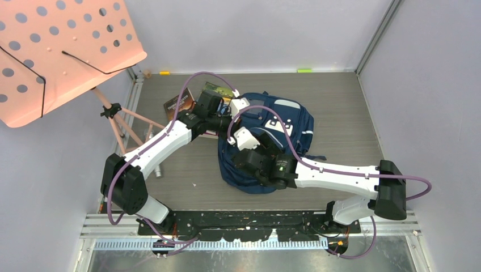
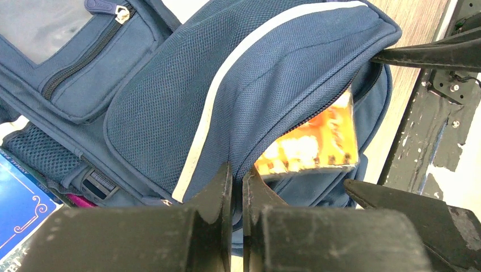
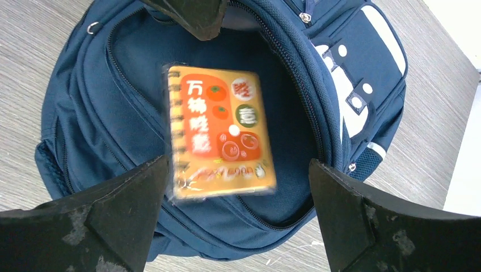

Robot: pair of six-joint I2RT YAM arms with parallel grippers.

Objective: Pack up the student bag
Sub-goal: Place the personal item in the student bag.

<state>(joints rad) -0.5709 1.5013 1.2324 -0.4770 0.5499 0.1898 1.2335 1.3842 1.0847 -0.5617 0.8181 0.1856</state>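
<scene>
- student bag (image 1: 303, 122): navy with white stripe trim, lies mid-table, main compartment gaping open
- orange spiral notebook (image 3: 221, 136) lies inside the opening
- left gripper (image 2: 237, 184) pinches the bag's flap edge and holds it up
- right gripper (image 3: 238, 170) is spread wide over the notebook, gripping nothing
- books (image 1: 180, 103) just beside the bag
- pink music stand (image 1: 57, 51) far left

Orange notebook (image 3: 221, 133) cover: "万柿胜意"; smaller print too blurred.

Bright, even light, soft shadows; orange notebook (image 3: 221, 133) slightly blurred.
</scene>
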